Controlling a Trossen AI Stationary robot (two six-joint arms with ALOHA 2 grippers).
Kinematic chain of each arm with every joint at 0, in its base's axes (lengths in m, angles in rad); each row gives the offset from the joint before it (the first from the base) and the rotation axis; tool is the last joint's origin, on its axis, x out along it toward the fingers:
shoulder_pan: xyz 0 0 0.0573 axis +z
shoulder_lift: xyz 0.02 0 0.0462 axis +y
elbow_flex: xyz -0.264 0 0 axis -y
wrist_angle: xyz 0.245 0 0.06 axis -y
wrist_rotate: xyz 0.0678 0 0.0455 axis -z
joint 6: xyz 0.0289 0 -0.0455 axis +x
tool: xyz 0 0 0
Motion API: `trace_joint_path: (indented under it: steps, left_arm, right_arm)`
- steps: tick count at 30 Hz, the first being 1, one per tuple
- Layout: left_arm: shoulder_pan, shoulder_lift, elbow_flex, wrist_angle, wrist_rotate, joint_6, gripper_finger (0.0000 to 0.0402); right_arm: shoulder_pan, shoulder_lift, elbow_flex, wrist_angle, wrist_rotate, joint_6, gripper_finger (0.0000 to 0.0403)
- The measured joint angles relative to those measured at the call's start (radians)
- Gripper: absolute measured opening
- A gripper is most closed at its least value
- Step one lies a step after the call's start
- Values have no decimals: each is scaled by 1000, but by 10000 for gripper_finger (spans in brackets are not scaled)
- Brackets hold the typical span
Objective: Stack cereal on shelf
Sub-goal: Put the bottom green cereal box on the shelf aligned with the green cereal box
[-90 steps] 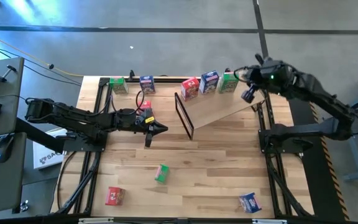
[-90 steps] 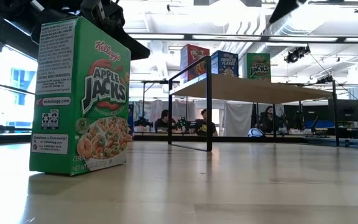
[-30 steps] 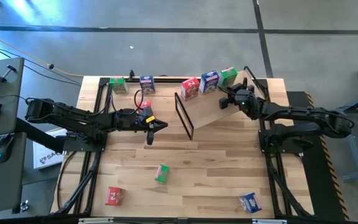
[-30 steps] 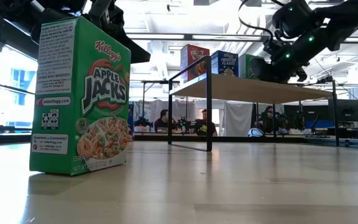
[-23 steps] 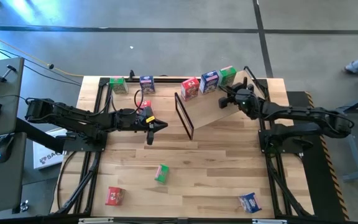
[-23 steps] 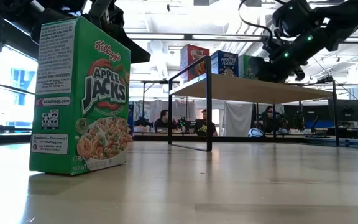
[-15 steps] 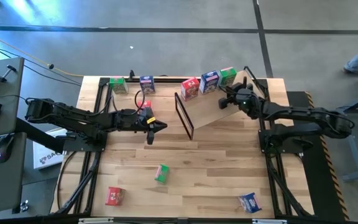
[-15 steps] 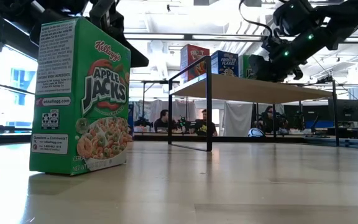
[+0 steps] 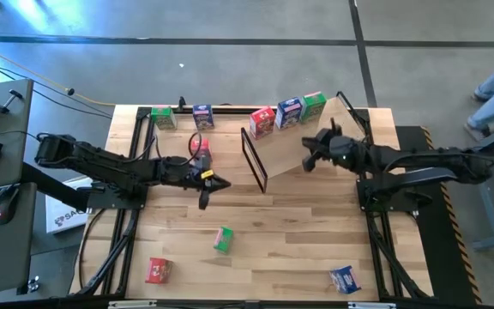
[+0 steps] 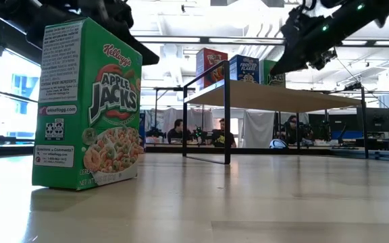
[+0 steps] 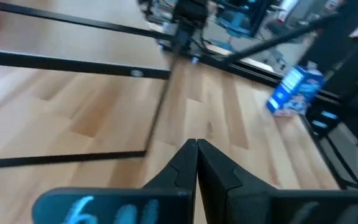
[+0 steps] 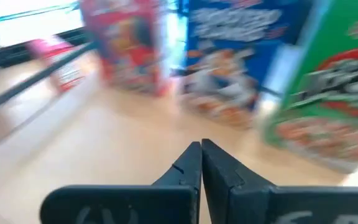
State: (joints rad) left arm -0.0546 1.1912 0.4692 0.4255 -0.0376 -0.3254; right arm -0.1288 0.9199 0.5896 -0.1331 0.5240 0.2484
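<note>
The shelf [image 9: 303, 142] is a level plywood board with a black frame end [image 9: 256, 160]. A red [image 9: 262, 122], a blue [image 9: 288, 112] and a green cereal box [image 9: 313, 106] stand in a row on its far edge. My right gripper [image 9: 307, 163] hovers shut above the board, on the near side of those boxes [image 12: 229, 56], and holds nothing. My left gripper [image 9: 219, 183] hangs shut and empty over the table left of the frame. In the low view a green cereal box [image 10: 90, 108] stands close in front.
Loose boxes on the table: green [image 9: 163, 118] and blue [image 9: 202, 115] at the far left, a pink-red one [image 9: 200, 148] by my left arm, green [image 9: 222, 239] in the middle, red [image 9: 158, 270] and blue [image 9: 344, 279] along the near edge. A person's legs [image 9: 491, 99] show at the right.
My right gripper has drawn back from the green box on the shelf toward the table's near edge, sinking and swinging a little, its fingers still shut. The red and blue boxes on the shelf have stayed in place; the green one has shifted a little toward the far edge.
</note>
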Motion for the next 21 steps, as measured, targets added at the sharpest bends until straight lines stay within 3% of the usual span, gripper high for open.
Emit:
trace_joint_path:
  steps: [3,8,11,15,21]
  left_arm:
    - [-37,0,33,-45,1,-12,3]
    - [-109,0,121,-165,-2,-20,1]
    - [-149,0,167,-219,-99,-86,1]
    - [-187,0,242,-380,-167,-200,4]
    - [-248,7,358,-635,-217,-394,55]
  right_arm:
    - [93,14,0,4,26,30,0]
    - [234,49,-4,22,157,40,0]
    - [291,73,-64,151,185,35,0]
    - [351,90,-183,403,142,3,0]
    - [409,73,-286,633,128,-93,0]
